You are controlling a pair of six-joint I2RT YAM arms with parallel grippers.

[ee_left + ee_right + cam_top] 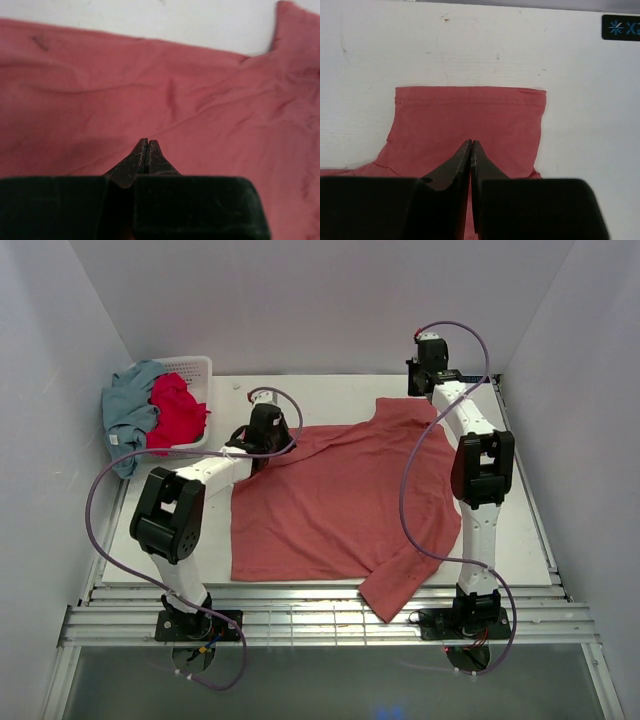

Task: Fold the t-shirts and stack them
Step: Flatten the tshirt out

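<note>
A dusty salmon-red t-shirt point(340, 500) lies spread flat on the white table, one sleeve point(400, 408) pointing to the far side and the other point(400, 590) reaching the front edge. My left gripper point(272, 440) hovers at the shirt's left far edge. It is shut, its tips point(147, 141) over the cloth point(200, 100) with nothing visibly pinched. My right gripper point(425, 380) is at the far right, shut, its tips point(471, 142) over the far sleeve point(470, 115). A bright crimson t-shirt point(178, 410) and a grey-blue t-shirt point(128, 410) are bunched in the basket.
A white lattice basket point(195, 370) stands at the far left corner, the grey-blue shirt hanging over its left side. White walls close in the table on three sides. A slatted rail point(330, 625) runs along the front edge by the arm bases.
</note>
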